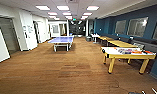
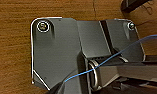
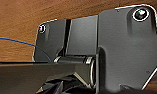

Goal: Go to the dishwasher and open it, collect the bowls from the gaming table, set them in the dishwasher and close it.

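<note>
Gaming table (image 1: 114,51) ahead right, small coloured items on top

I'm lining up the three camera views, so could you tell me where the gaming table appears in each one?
Head view: the gaming table, white-topped with a pale yellow edge, stands at the right on yellow legs.
Left wrist view: not in it; brown floor under the robot's plate.
Right wrist view: not in it; the same floor.
Shared landmark: the brown floor.
</note>
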